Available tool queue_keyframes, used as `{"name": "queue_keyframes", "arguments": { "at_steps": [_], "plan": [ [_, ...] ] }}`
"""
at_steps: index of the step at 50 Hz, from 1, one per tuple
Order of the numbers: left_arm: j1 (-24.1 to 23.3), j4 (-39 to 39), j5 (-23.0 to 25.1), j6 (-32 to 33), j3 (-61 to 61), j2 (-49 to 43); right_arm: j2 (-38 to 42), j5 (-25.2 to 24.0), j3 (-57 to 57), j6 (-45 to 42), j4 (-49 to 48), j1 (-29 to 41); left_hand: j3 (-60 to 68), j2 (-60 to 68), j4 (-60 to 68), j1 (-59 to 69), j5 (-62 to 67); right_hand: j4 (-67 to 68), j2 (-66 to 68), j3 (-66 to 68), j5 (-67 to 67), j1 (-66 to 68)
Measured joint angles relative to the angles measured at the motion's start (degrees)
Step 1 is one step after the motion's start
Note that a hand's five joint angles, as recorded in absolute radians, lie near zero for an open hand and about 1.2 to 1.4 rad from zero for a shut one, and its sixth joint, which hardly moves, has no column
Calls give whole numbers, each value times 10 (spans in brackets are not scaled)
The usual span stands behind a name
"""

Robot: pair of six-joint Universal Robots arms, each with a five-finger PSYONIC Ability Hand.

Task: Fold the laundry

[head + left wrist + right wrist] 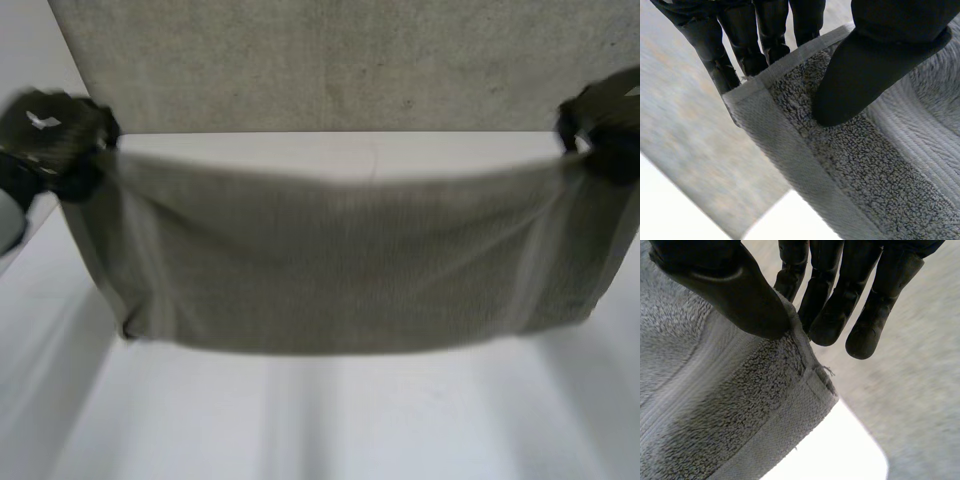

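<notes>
We see the white tabletop (320,430) below us. Above it the grey towel (340,270) hangs in the air, stretched wide between our two arms, its lower edge sagging towards the tabletop. The left robot hand (55,140) pinches one upper corner between thumb and fingers, and the right robot hand (605,130) pinches the other corner likewise.

The matte black, blocky left hand (50,140) carries a small pale patch at about 11 o'clock on its back. Its fingers (752,45) are slim, segmented black bars with a dull sheen; its thumb (865,75) is broad, smooth and rounded. The matte black right hand (605,125) matches it, with round-tipped fingers (867,325) and a thick, tapering thumb (735,295).
</notes>
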Motion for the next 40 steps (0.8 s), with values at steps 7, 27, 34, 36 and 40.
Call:
{"name": "queue_keyframes", "arguments": {
  "at_steps": [7, 27, 34, 36, 40],
  "plan": [
    [-41, 0, -42, 44, 100, -167, 139, 103, -61, -68, -3, 76, 0, 0, 0, 0, 0, 0, 0, 1, 0, 0],
    [-90, 163, -203, -105, 490, -230, 185, 234, -344, 75, -414, 136, 0, 0, 0, 0, 0, 0, 0, 1, 0, 0],
    [-83, 180, -203, -158, 412, -205, 151, 223, -260, 91, -392, 137, 0, 0, 0, 0, 2, 0, 0, 1, 1, 0],
    [-80, 179, -189, -161, 355, -200, 147, 208, -218, 90, -363, 137, 0, 0, 0, 0, 2, 0, 0, 2, 1, 0],
    [-71, 180, -153, -158, 249, -201, 148, 165, -127, 83, -319, 136, 0, 0, 0, 0, 2, 0, 0, 2, 1, 2]
  ]
}}
